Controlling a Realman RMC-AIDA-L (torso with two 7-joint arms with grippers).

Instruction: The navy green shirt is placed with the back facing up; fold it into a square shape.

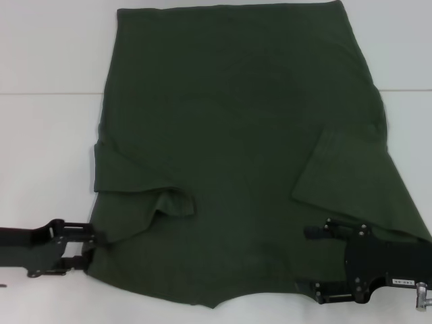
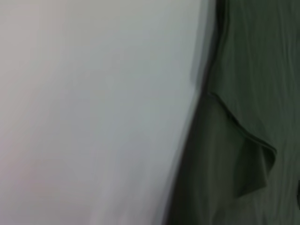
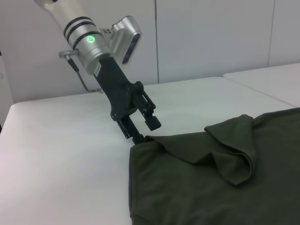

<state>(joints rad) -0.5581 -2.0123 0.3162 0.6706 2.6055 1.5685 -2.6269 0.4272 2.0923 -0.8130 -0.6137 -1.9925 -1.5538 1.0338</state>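
Note:
The navy green shirt (image 1: pixel 236 135) lies flat on the white table with its plain back up. Both sleeves are folded inward onto the body; the left one bunches into a raised fold (image 1: pixel 177 202). My left gripper (image 1: pixel 89 250) is open at the shirt's near left corner, with its fingers at the fabric edge. It also shows in the right wrist view (image 3: pixel 145 131), where its lower finger touches the corner. My right gripper (image 1: pixel 314 260) is open over the shirt's near right part, beside the folded right sleeve (image 1: pixel 351 175). The left wrist view shows the shirt's edge (image 2: pixel 253 70).
The white table (image 1: pixel 47 135) extends past the shirt on the left and right, with a seam line across it farther back. A pale wall (image 3: pixel 211 37) stands behind the table in the right wrist view.

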